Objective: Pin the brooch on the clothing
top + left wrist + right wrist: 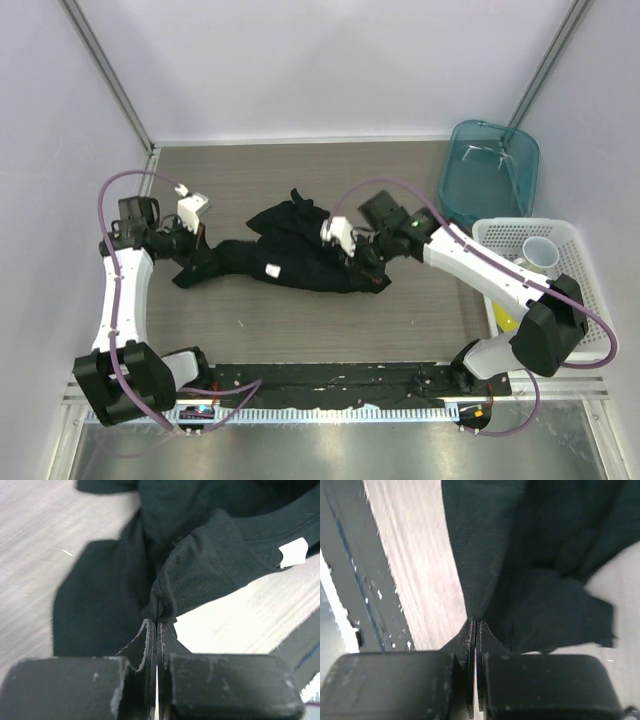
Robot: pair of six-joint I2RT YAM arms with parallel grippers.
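Note:
The clothing [300, 255], a black T-shirt, lies bunched in the middle of the table with its small white label [272, 270] showing. My left gripper [203, 254] is at the shirt's left end, and the left wrist view shows it [157, 622] shut on a fold of the black cloth [200, 565], the white label [293, 552] off to the right. My right gripper [362, 258] is at the shirt's right end. In the right wrist view it [475, 624] is shut on an edge of the black cloth [530, 555]. The brooch is out of view.
A teal bin [490, 170] stands at the back right. A white basket [575, 240] holding a cup [540, 253] sits at the right edge. A black strip [330, 385] runs along the near edge of the table.

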